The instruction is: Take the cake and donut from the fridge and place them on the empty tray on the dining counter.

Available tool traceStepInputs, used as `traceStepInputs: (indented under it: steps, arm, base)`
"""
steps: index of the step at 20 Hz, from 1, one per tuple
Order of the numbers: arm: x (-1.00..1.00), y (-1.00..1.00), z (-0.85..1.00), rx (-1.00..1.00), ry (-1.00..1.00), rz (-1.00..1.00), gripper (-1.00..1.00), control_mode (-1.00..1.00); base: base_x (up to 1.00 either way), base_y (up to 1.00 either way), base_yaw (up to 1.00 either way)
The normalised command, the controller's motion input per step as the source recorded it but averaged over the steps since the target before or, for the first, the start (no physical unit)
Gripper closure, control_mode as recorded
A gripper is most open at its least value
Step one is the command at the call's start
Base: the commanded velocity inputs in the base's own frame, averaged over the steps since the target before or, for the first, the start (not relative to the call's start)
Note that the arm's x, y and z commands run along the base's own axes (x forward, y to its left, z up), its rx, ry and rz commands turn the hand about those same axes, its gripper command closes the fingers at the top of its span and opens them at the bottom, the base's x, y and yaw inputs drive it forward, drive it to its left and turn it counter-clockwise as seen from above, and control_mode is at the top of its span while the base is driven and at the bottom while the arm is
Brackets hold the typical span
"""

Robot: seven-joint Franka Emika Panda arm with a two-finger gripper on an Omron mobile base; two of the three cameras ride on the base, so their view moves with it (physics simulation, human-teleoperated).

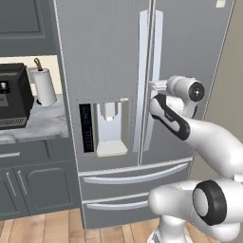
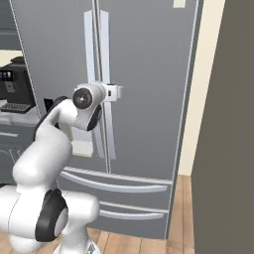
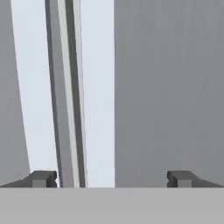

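Note:
The grey steel fridge (image 1: 104,57) (image 2: 149,74) (image 3: 170,87) stands shut, both doors closed, so the cake and donut are hidden. The tray and dining counter are out of view. My gripper (image 1: 154,86) (image 2: 117,92) (image 3: 111,179) is open and held close against the door fronts at mid height. In the hand view the pale right door handle (image 3: 98,87) and the door seam (image 3: 65,87) lie between my two fingertips (image 3: 41,178), while the left door handle (image 3: 26,87) runs just outside them. Nothing is held.
A water dispenser (image 1: 111,128) is set in the left door, with two drawers (image 1: 137,178) below. Left of the fridge, a wall counter (image 1: 42,123) carries a black coffee machine (image 1: 12,97) and a paper towel roll (image 1: 46,85). A dark wall (image 2: 223,124) stands close on the right.

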Motion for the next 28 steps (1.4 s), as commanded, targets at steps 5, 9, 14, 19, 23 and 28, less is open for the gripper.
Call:
traceStepInputs:
  steps: [5,9,14,19,23,28]
  arm:
    - [0.60,0.00,-0.10,0.00,-0.14,0.00,-1.00,-1.00]
    - [0.74,0.00,0.00,0.00,-0.02,0.00,-1.00,-1.00]
    - [0.72,-0.02,0.00,0.00,0.00,0.00,-1.00,-1.00]
    - [0.78,-0.04,0.00,0.00,0.00,0.00,-1.00,-1.00]
    - [0.87,-0.07,0.00,0.00,0.07,0.00,-1.00,-1.00]
    - [0.80,-0.11,0.20,0.02,0.29,0.02,1.00,-1.00]
  base:
    - [0.00,0.00,0.00]
    - [0.00,0.00,0.00]
    - [0.00,0.00,0.00]
    - [0.00,0.00,0.00]
    - [0.00,0.00,0.00]
    - [0.00,0.00,0.00]
